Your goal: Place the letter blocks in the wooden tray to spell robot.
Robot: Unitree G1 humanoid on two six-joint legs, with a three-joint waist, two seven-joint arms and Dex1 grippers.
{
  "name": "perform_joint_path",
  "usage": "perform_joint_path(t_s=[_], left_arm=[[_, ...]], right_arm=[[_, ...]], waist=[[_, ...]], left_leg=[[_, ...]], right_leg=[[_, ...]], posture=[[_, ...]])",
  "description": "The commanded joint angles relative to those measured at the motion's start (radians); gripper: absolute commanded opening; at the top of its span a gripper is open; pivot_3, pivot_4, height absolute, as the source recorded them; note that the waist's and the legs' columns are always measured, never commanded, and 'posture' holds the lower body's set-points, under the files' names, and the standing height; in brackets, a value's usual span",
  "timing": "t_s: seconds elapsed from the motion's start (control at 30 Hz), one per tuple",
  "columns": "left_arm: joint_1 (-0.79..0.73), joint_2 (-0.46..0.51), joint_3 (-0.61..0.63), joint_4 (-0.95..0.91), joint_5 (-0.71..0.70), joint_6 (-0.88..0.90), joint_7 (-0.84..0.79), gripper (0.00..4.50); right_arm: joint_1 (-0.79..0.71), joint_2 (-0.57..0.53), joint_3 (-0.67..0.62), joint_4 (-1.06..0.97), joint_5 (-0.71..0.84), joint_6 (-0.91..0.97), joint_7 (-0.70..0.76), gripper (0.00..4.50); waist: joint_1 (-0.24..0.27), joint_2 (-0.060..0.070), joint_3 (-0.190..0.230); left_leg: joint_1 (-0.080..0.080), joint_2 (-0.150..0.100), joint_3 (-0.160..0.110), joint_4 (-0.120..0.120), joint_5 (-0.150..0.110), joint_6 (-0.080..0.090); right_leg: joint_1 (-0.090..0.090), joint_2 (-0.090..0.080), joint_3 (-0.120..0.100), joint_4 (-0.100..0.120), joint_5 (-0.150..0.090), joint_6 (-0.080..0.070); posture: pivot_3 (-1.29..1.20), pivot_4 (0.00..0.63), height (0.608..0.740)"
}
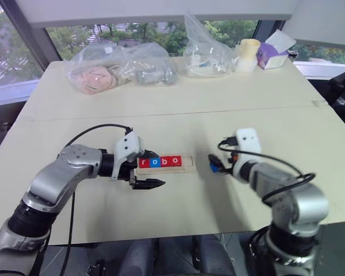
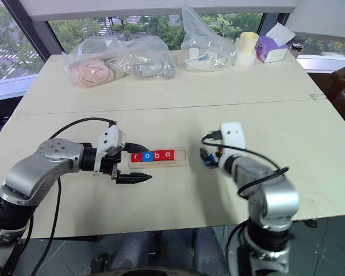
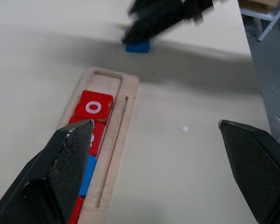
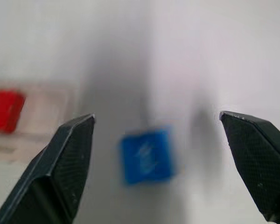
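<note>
filling the last slot of the long pale wooden tray (image 1: 167,165), judging by four small flat square letter tiles (image 1: 158,161) already sitting in it and reading r, o, b, o, with one bare slot at the tray's right end. waiting just beside that end on the cream counter (image 1: 178,115): the fifth tile, a small blue square block (image 4: 147,155), apart from the tray and not yet seated.

hovering over that blue block with the right gripper (image 4: 156,126), black fingers spread wide and pinching nothing, the block lying free on the counter between them. resting beside the tray's left end with the left gripper (image 1: 148,184), fingers likewise spread and empty.

calling next, probably, for a fresh pinch on the blue block, a short carry toward the tray, and a level drop into the open slot without nudging the neighbouring red o; turning it so the letter reads upright may also be needed.

showing the whole word and both arms from the head views, but hiding the blue block mostly behind the right wrist. showing the block squarely between the fingers from the right wrist view, its white letter too blurred to read. showing the empty end slot (image 3: 105,79) clearly from the left wrist view.
</note>
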Motion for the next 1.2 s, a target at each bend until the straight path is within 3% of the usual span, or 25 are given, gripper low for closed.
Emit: perform_joint_path(t_s=[0.03,0.17,0.33,0.57,0.97,1.07,1.2], left_arm=[[-0.025,0.02,0.038,-0.006,-0.007,-0.015,-0.02,4.5],[-0.025,0.041,0.048,0.001,-0.006,-0.023,-0.039,4.5],[-0.002,0.075,0.067,0.003,0.0,-0.035,-0.059,4.5],[0.057,0.107,0.11,-0.041,-0.014,-0.024,-0.047,4.5],[0.115,0.11,0.147,-0.107,-0.032,0.007,0.005,4.5],[0.121,0.11,0.15,-0.116,-0.037,0.01,0.016,4.5],[0.13,0.115,0.157,-0.119,-0.037,0.011,0.021,4.5]], right_arm=[[-0.018,-0.202,0.008,0.116,0.072,-0.22,0.222,4.38],[0.033,-0.49,0.089,0.307,0.056,-0.692,0.581,4.38],[0.081,-0.632,0.17,0.553,0.027,-1.176,0.928,4.38],[-0.031,-0.585,0.281,0.795,-0.01,-1.43,1.098,4.38],[-0.233,-0.455,0.402,1.153,-0.126,-1.668,1.188,4.38],[-0.276,-0.44,0.416,1.254,-0.148,-1.724,1.22,3.54],[-0.303,-0.427,0.416,1.306,-0.152,-1.747,1.242,1.52]], waist=[[0.0,0.0,0.0],[0.0,0.0,0.001],[-0.002,-0.002,0.001],[-0.001,-0.003,0.002],[0.003,-0.003,0.002],[0.001,-0.003,0.002],[0.001,-0.003,0.002]], left_leg=[[0.0,0.0,0.0,-0.001,0.0,0.0],[-0.002,0.0,0.004,-0.001,-0.001,0.002],[-0.002,0.0,0.006,0.0,-0.003,0.005],[-0.001,0.002,0.005,0.002,-0.003,0.005],[-0.001,0.001,0.003,0.002,-0.003,0.004],[-0.001,0.0,0.003,0.002,-0.003,0.004],[0.001,0.0,0.004,0.002,-0.002,0.003]], right_leg=[[0.0,0.0,0.0,-0.001,0.0,0.0],[0.002,0.0,-0.001,-0.006,0.001,0.0],[0.003,0.0,-0.001,-0.009,0.001,0.0],[0.003,0.0,0.0,-0.007,0.003,-0.001],[0.003,0.0,0.0,-0.007,0.003,-0.001],[0.003,0.0,0.0,-0.007,0.003,-0.001],[0.004,0.0,0.001,-0.006,0.004,-0.001]], posture=[[0.0,0.15,0.74],[0.0,0.15,0.74],[0.0,0.15,0.74],[0.0,0.15,0.74],[0.0,0.15,0.74],[0.0,0.15,0.74],[0.0,0.15,0.74]])
